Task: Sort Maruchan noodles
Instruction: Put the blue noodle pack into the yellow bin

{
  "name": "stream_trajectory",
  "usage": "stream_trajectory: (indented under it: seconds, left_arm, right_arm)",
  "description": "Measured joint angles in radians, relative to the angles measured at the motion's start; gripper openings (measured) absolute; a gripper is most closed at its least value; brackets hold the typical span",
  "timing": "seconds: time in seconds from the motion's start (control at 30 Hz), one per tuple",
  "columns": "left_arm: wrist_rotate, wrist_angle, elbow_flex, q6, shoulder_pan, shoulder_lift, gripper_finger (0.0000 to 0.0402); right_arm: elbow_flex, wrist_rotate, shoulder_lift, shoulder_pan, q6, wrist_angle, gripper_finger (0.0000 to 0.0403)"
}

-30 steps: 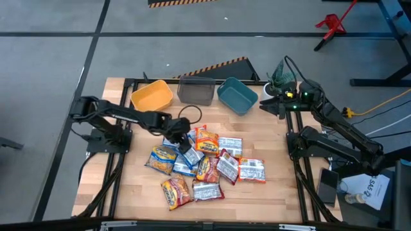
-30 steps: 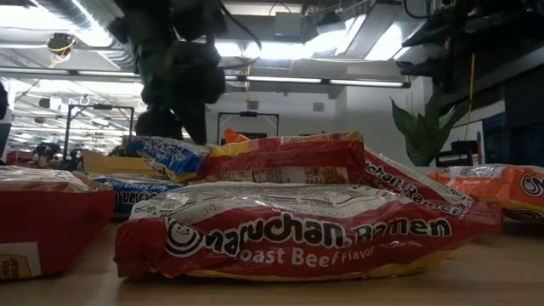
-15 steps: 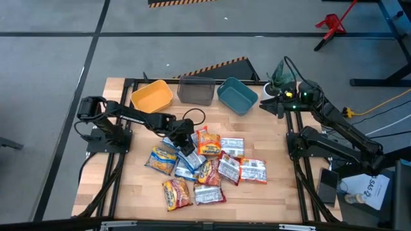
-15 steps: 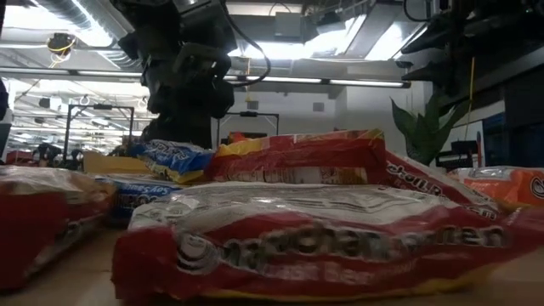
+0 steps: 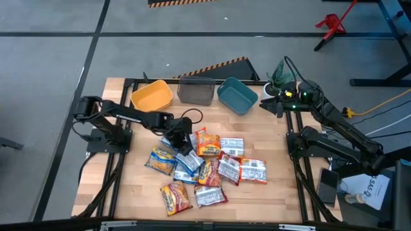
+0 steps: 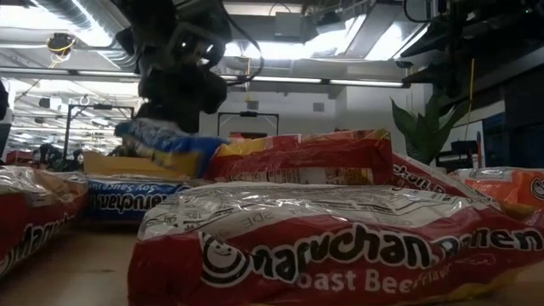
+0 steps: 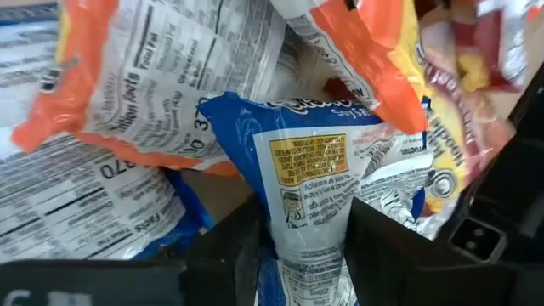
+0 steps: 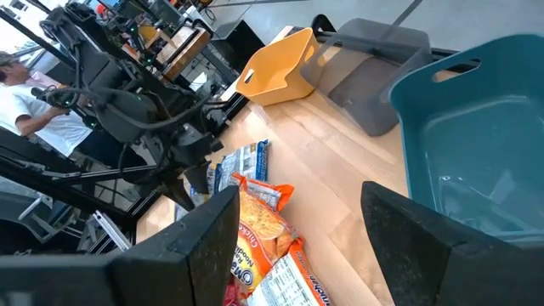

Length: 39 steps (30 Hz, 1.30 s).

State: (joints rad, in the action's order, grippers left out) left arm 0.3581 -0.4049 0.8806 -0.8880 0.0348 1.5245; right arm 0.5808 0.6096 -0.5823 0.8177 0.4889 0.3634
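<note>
My left gripper (image 5: 182, 142) is down at the far left edge of the noodle pile, near the middle of the table (image 5: 270, 192). My two dark fingers (image 7: 387, 246) sit on either side of a blue-white packet (image 7: 310, 191), drawn in against its crinkled plastic, so I have hold of it. In the low view that same blue packet (image 6: 166, 136) hangs tilted under my left gripper (image 6: 174, 93), raised above the packets around it.

The rest of the Maruchan noodles (image 5: 205, 168) lie in a loose heap on the wooden table, just right of and nearer than my left gripper: orange-yellow packets (image 5: 207, 142), red-silver packets (image 5: 252, 171) and more blue-white ones (image 5: 187, 163), several overlapping. A red-silver Roast Beef packet (image 6: 340, 246) lies closest to the low camera, with another red one (image 6: 293, 157) tilted behind it.

Along the far edge of the table stand three bins in a row: a yellow bin (image 5: 152, 95) on the left, a grey bin (image 5: 196, 90) in the middle, a teal bin (image 5: 237, 95) on the right.

My right gripper (image 5: 266, 104) waits at the far right, beside the teal bin, apart from the pile. Its fingers (image 8: 416, 246) stand well spread and hold nothing. A person in a white shirt (image 8: 42, 110) shows beyond the table in the right wrist view.
</note>
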Motion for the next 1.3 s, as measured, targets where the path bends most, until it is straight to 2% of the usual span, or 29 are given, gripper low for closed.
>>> stream_trajectory:
  seconds: [0.5, 0.77, 1.0, 1.13, 1.3]
  left_arm:
    - [-0.026, -0.045, 0.001, -0.053, 0.128, -0.237, 0.0130]
    - [-0.217, -0.221, 0.002, -0.048, 0.262, -0.415, 0.0130]
    - [-0.467, -0.403, 0.002, -0.053, 0.426, -0.564, 0.0130]
    - [-0.613, -0.444, 0.002, -0.052, 0.534, -0.616, 0.0130]
    - [-0.677, -0.444, 0.002, -0.001, 0.666, -0.627, 0.0130]
  right_arm:
    - [0.000, -0.020, 0.000, 0.001, -0.001, 0.000, 0.0234]
    - [0.000, -0.067, 0.000, 0.001, -0.002, -0.001, 0.0234]
    - [0.000, -0.079, 0.000, 0.001, -0.002, -0.001, 0.0234]
    - [0.000, -0.087, -0.001, 0.000, -0.002, -0.001, 0.0234]
    - [0.000, -0.099, -0.001, 0.000, -0.002, -0.001, 0.0234]
